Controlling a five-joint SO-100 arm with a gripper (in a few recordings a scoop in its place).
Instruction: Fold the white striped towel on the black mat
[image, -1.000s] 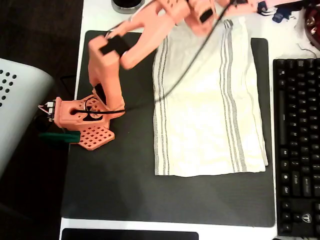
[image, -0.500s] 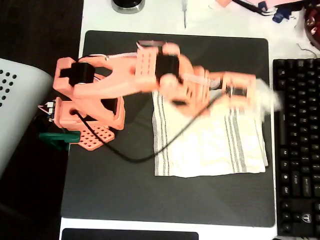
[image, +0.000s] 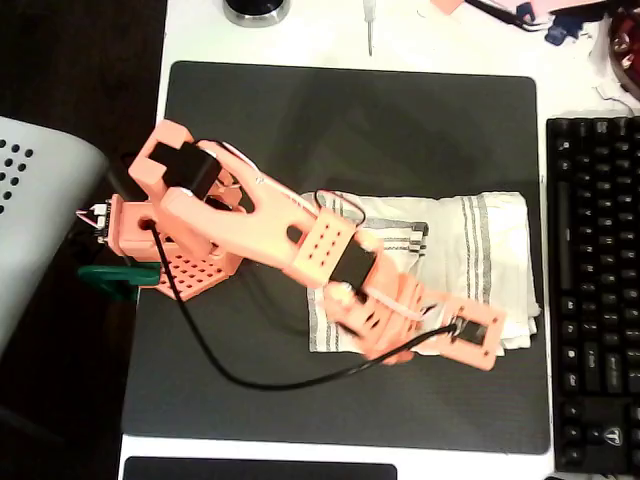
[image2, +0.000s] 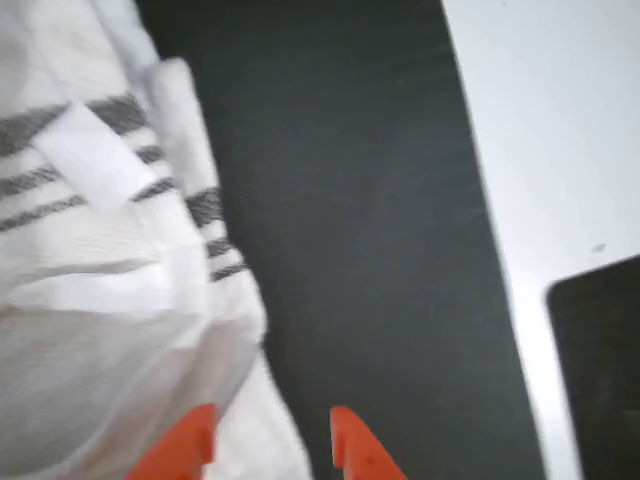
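Since half a second ago your arm has swung down from the middle of the black mat (image: 250, 400) toward its lower right in the overhead view, and the white striped towel (image: 480, 250) now lies as a shorter, doubled rectangle instead of a long sheet. One second ago it reached from the mat's top edge nearly to the bottom; now its far half lies folded over the near half, covering the right middle of the mat.

Your tool (image2: 265, 440) sits at the towel's lower right corner. In the wrist view two orange fingertips stand apart, with loose white cloth bunched at the left one, mostly cloth between them and bare mat beyond. They look parted and gripping nothing, though cloth hides part of the left tip, so a light pinch there cannot be ruled out. That placement suits a release after carrying the upper edge down to meet the lower one.

Thin, soft and wrinkled, the towel is off-white with groups of narrow grey stripes near its side edges. Its layers lie slightly uneven, and a small flap turns back near the corner. Matte, flat and dark, the mat has rounded corners and rests on a pale tabletop (image: 200, 30). A black keyboard (image: 595, 290) lies just right of the mat.
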